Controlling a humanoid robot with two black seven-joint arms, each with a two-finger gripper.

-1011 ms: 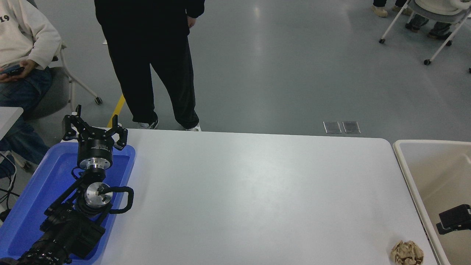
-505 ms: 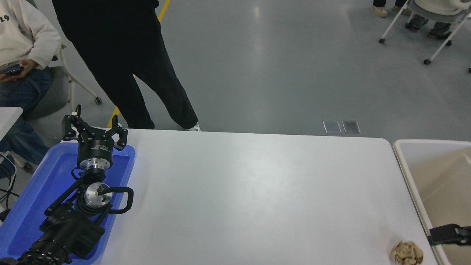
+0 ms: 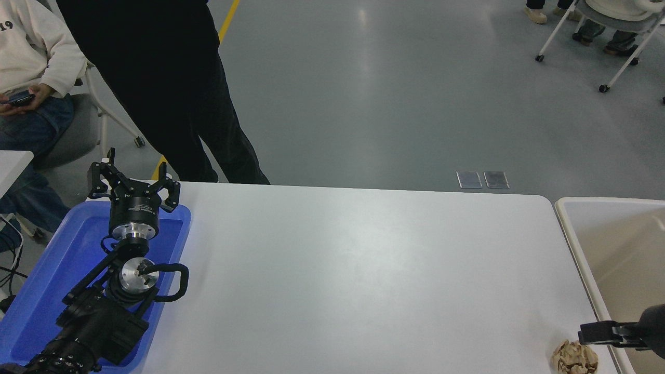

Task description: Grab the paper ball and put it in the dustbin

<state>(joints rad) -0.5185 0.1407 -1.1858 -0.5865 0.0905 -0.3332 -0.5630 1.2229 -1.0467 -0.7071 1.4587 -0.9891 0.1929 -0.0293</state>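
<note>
The paper ball, a crumpled tan-brown wad, lies on the white table at its near right corner. The beige dustbin stands just past the table's right edge, and its inside looks empty. My right gripper comes in from the right edge across the dustbin's rim. Its tip points left and sits just above and right of the paper ball. My left gripper is parked open and empty over the far end of a blue tray at the lower left.
The shallow blue tray lies under the left arm at the table's left edge. A person in black stands at the far left corner of the table, and another sits at the far left holding a phone. Chairs stand at the back right.
My right gripper has moved down and to the left, from over the dustbin to just above the paper ball. The standing person has stepped to the left. The left arm has not moved.
</note>
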